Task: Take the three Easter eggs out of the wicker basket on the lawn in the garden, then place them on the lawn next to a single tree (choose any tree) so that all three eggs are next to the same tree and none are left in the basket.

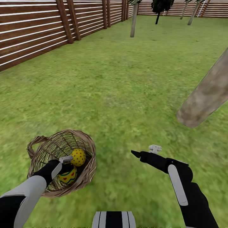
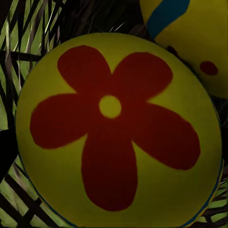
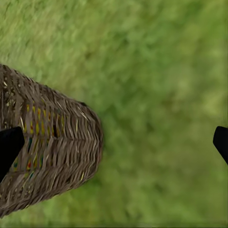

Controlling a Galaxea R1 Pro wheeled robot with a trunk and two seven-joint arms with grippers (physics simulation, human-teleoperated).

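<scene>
Two yellow Easter eggs lie in the wicker basket (image 1: 85, 148): a red-dotted egg (image 1: 78, 157) and a banded egg (image 1: 68, 176) showing a red flower up close. The left gripper (image 1: 65, 162) reaches inside between them; its spread cannot be told. Right of the basket, the right gripper (image 1: 146, 151) hovers wide over open lawn (image 1: 126, 82). A leaning tree trunk (image 1: 205, 95) stands beyond; a slat fence (image 1: 31, 31) lies far behind.

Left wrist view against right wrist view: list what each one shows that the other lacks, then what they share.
Left wrist view alone: a yellow egg with a red flower up close, a second egg with a blue band behind it, seen against the basket's inner weave.

Right wrist view alone: open lawn, the basket's outer wall, and the right gripper's dark fingertips spread wide apart.

Shared: the wicker basket, with yellow glimpsed through its weave from outside.
</scene>
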